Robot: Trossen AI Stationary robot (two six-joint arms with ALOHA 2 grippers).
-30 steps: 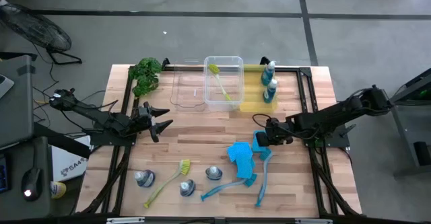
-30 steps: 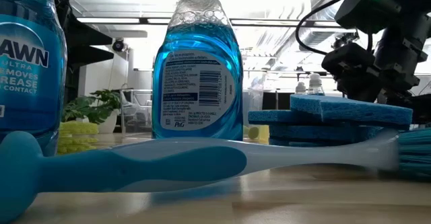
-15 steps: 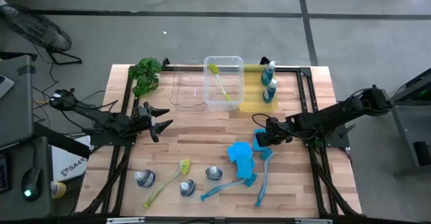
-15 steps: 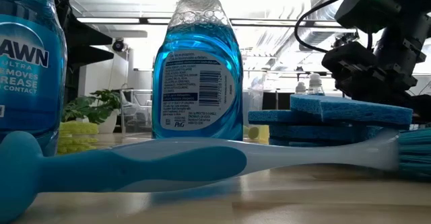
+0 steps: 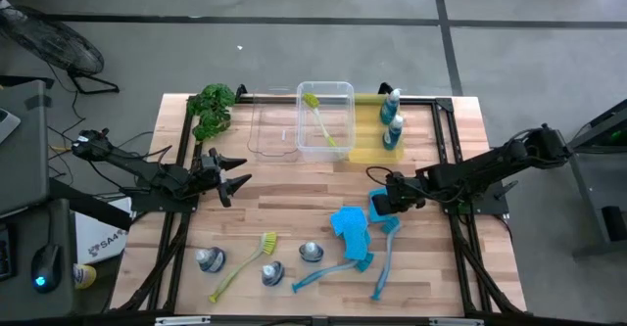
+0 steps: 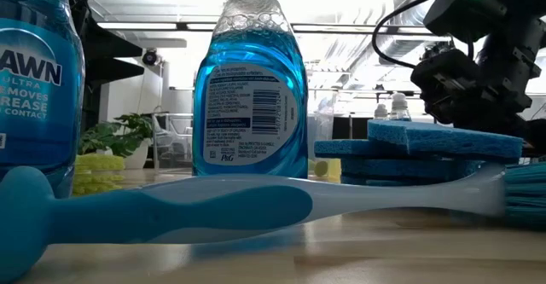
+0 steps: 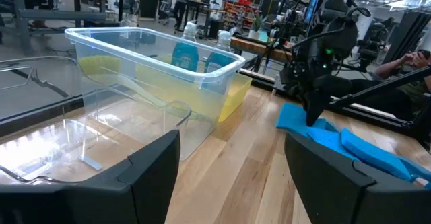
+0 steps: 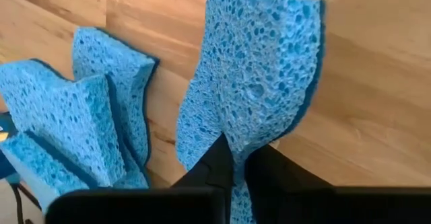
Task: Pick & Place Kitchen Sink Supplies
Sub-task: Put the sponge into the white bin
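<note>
My right gripper (image 5: pixel 379 199) is at the table's centre right, shut on a small blue sponge (image 8: pixel 259 69). More blue sponges (image 5: pixel 349 223) lie just nearer, beside two blue dish brushes (image 5: pixel 384 257). A yellow-green brush (image 5: pixel 243 265) and three blue bottles (image 5: pixel 272 272) lie at the near left. The clear bin (image 5: pixel 345 91) holds another yellow-green brush, and the yellow bin (image 5: pixel 370 140) holds two bottles. My left gripper (image 7: pixel 232 150) waits open at the table's left, pointing at the bins. My right gripper pinches the sponge's edge nearest the arm (image 8: pixel 237 133) between its two fingers (image 8: pixel 219 160). They come from the table's right, slanting down. The soft sponge is squeezed narrow where they meet it. The rest spreads out flat against the wood.
A green leafy plant (image 5: pixel 211 109) sits at the far left corner. Bare wood lies between the two grippers at the table's middle. In the low view a bottle (image 6: pixel 250 88) and a blue brush handle (image 6: pixel 213 211) stand close before the camera.
My right gripper has shut on the sponge's edge while staying almost in place. The sponge has stayed where it was.
</note>
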